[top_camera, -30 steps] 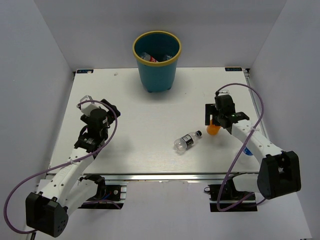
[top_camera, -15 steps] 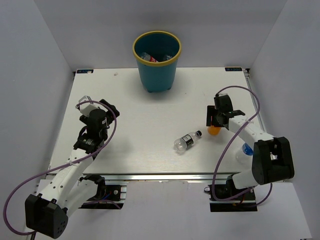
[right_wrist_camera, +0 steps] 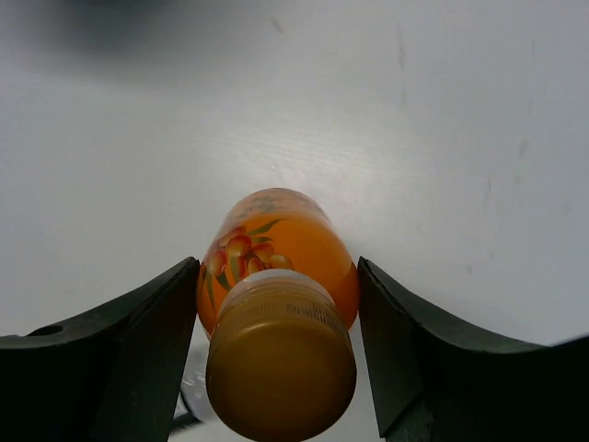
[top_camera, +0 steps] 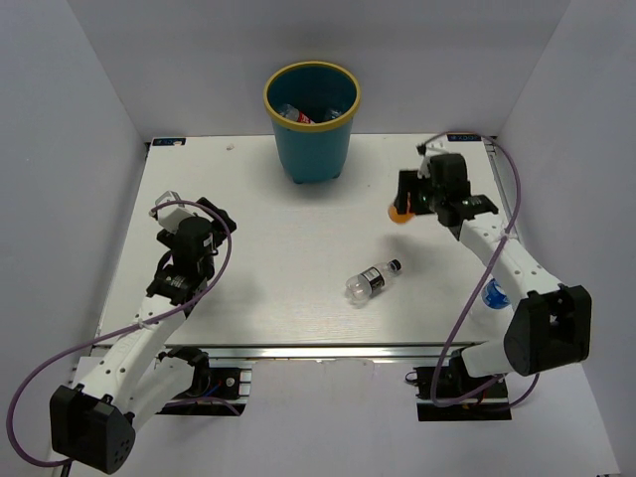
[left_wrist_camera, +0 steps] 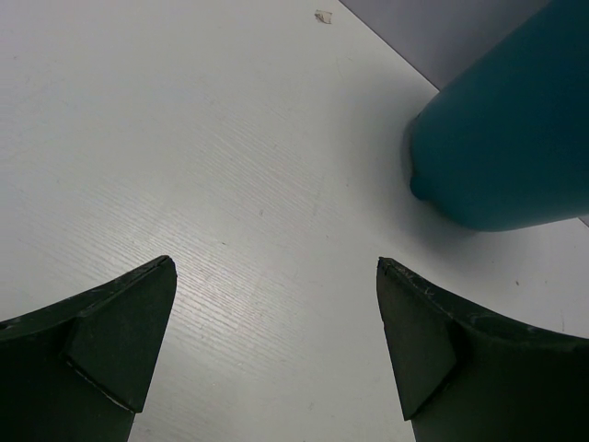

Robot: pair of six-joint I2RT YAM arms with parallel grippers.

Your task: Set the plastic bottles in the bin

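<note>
My right gripper point(top_camera: 403, 204) is shut on an orange bottle point(top_camera: 401, 213) and holds it above the table, right of the bin point(top_camera: 312, 149). In the right wrist view the orange bottle point(right_wrist_camera: 276, 304) sits between both fingers, cap toward the camera. The teal bin with a yellow rim stands at the back centre with bottles inside, one with a red label point(top_camera: 296, 114). A clear bottle with a dark label point(top_camera: 372, 280) lies on the table's middle front. A blue-labelled bottle point(top_camera: 493, 294) lies at the right edge. My left gripper point(top_camera: 221, 215) is open and empty at the left; its view shows the bin point(left_wrist_camera: 506, 138).
The white table point(top_camera: 258, 248) ends at a metal rail along the front. Grey walls close in the back and sides. Purple cables loop off both arms.
My right gripper has lifted the orange bottle off the table and carried it back and left toward the bin. The blue-labelled bottle is still at the right edge. The left arm has not moved.
</note>
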